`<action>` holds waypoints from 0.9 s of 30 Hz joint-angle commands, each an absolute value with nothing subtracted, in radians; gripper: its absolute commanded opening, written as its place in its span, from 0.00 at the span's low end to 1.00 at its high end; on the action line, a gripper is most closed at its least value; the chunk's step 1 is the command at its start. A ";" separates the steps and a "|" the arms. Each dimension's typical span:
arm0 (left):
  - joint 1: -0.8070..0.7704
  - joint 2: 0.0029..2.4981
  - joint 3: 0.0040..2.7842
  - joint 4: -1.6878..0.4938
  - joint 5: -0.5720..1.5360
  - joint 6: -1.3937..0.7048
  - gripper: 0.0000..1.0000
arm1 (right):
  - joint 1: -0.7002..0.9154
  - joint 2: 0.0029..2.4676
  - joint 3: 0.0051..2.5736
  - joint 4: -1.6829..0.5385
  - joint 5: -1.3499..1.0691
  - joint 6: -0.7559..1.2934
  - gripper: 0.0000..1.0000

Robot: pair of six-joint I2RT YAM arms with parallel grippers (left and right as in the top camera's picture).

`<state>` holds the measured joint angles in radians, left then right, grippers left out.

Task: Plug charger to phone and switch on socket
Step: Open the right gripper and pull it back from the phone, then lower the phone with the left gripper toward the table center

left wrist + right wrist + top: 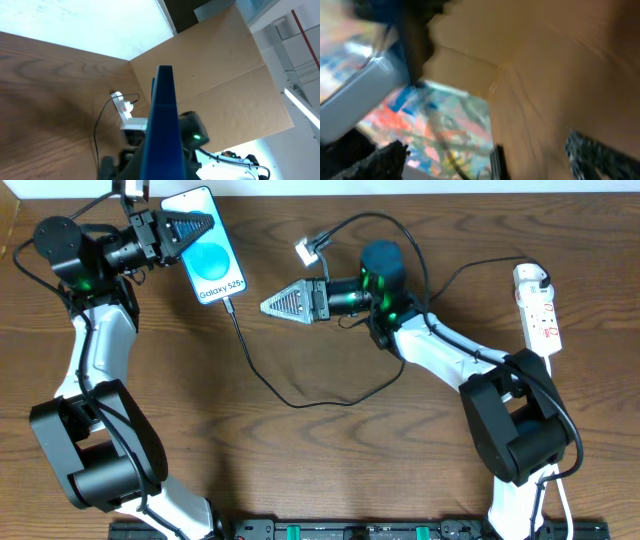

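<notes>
The left gripper (pixel 200 225) is clamped on the top end of the phone (pixel 213 265), at the far left of the counter (pixel 330 470). In the left wrist view the phone (pixel 162 125) shows edge-on between the fingers, but it is held flat, raised off the counter.

The right gripper (pixel 275 304) hovers just right of the phone's lower end and points toward it. Nothing shows in it. Its jaws are apart, though the right wrist view is only blur.

The charger (pixel 290 400) is a thin black cable that meets the phone's lower edge. Whether its small tip is fully seated cannot be made out. From there it sags in a loop toward the near side, then passes close by the right arm (pixel 440 345). Its far end is plugged into the white power strip beyond the right gripper. The socket (pixel 538 305) sits at the far right, with the plug already in it.

There appear to be 3 risks:
1. Moving the phone too far from the socket could tighten the cable and pull the tip out of the phone.
2. The loop could snag on the right arm as it swings.
3. The phone could twist in the left gripper's grip on its 1 end.
</notes>
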<state>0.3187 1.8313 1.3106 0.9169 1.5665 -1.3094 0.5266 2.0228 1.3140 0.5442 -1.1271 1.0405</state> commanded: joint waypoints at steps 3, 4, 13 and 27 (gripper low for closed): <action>0.318 1.829 1.325 0.926 1.571 -1.321 0.08 | 0.491 2.031 1.321 0.308 -1.014 0.880 0.99; 0.318 1.829 1.325 0.926 1.571 -1.321 0.07 | 0.486 2.031 1.321 0.255 -0.991 0.855 0.99; 0.290 1.829 1.306 0.926 1.571 -1.311 0.07 | 0.438 1.969 1.321 -0.139 -0.739 0.670 0.99; 0.173 1.830 1.177 0.926 1.571 -1.155 0.08 | 0.432 1.620 1.321 -0.739 0.094 0.760 0.99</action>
